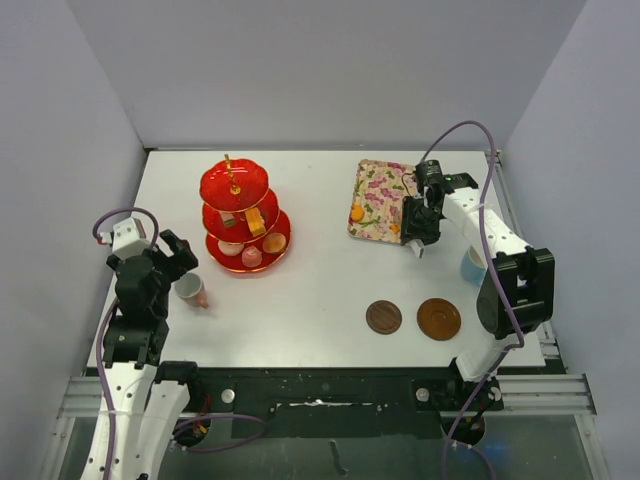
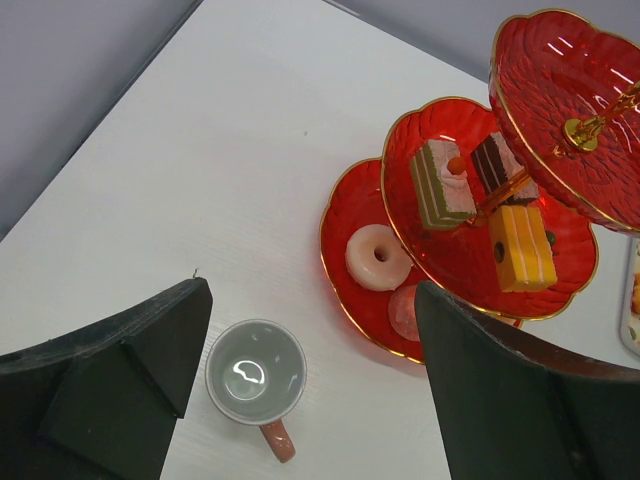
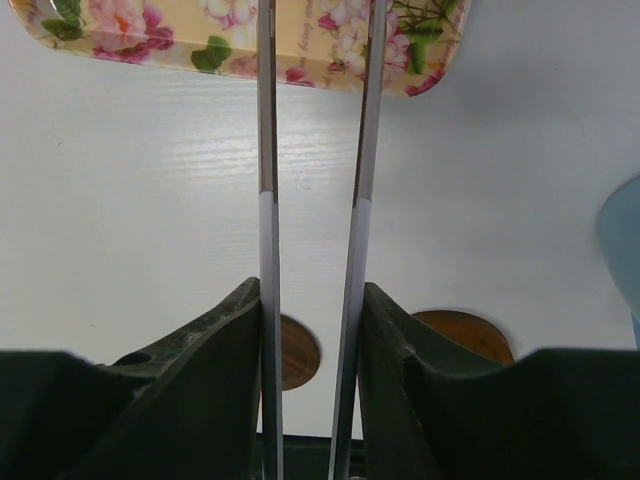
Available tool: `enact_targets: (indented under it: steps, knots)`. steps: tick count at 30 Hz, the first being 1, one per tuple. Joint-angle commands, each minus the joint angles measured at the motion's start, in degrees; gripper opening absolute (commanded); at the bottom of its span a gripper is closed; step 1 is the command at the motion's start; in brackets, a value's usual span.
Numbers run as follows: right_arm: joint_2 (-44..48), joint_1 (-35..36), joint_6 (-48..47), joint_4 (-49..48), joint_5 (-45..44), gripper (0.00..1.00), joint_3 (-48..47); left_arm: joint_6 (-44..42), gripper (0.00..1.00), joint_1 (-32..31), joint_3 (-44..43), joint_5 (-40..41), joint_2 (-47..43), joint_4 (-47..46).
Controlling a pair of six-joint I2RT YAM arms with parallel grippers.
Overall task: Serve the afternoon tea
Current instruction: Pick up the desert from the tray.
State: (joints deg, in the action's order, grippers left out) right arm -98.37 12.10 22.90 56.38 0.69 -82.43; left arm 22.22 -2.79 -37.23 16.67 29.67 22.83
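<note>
Right arm is doing the sweets step. The right fingers (image 3: 200,380) are clenched on metal tongs (image 3: 267,150), with the blades pointing at the near edge of the floral tray (image 1: 385,180). The blades are standing apart and their tips are running out of frame, so cannot tell if they are pinching anything. An orange sweet (image 1: 357,212) is lying on the tray's left side.

Left arm is setting up the cup step. The left fingers (image 2: 120,370) are spread wide, grasping nothing, and hovering over the pink cup (image 2: 256,372). The cup is standing upright and empty on the desk (image 1: 320,280), near the red stand (image 1: 235,185) but not touching it.

Next move, as I judge it:
- **Left arm:** needs to be lowering around the cup wall, closing, then carrying it to the brown saucers (image 1: 383,317). These are lying side by side near the right arm's base, well apart from the cup.
- **Right arm:** needs to be reaching further over the tray, squeezing the tongs on the sweet, then crossing to the stand.
- **Blue cup:** the blue cup (image 1: 470,266) is sitting beside the right arm, partly hidden, not on a saucer.

What each view is adding:
- **Left wrist:** is showing the stand's load. A green cake (image 2: 440,182), brown cake (image 2: 495,165) and yellow cake (image 2: 523,247) are on the middle tier. A white doughnut (image 2: 377,257) is on the bottom tier.
- **Right wrist:** is the only view showing the tongs clearly.
- **Top view:** is the only one showing the sweet on the tray and both arms together.
</note>
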Motion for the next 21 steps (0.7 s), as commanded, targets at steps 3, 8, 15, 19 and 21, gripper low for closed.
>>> enact_targets:
  steps: [3,8,15,19,21]
  knots:
    - [3.3,1.0,0.7,-0.7,-0.6,0.26,-1.5,-0.2,0.82,0.0,-0.6,-0.1,-0.5,-3.1]
    - [5.0,1.1,1.8,-1.8,-0.9,0.17,-1.3,-0.2,0.82,0.0,-0.6,-0.2,-0.5,-3.1]
    - [7.4,1.1,2.8,-2.9,-0.2,0.16,-1.1,-0.2,0.82,0.0,-0.6,-0.3,-0.4,-3.1]
    - [8.2,1.2,3.2,-3.7,1.6,0.15,-0.3,-0.2,0.82,-0.1,-0.6,-0.3,-0.3,-3.1]
    - [8.5,1.2,3.2,-4.0,2.4,0.15,-0.1,-0.2,0.82,-0.1,-0.6,-0.3,-0.3,-3.1]
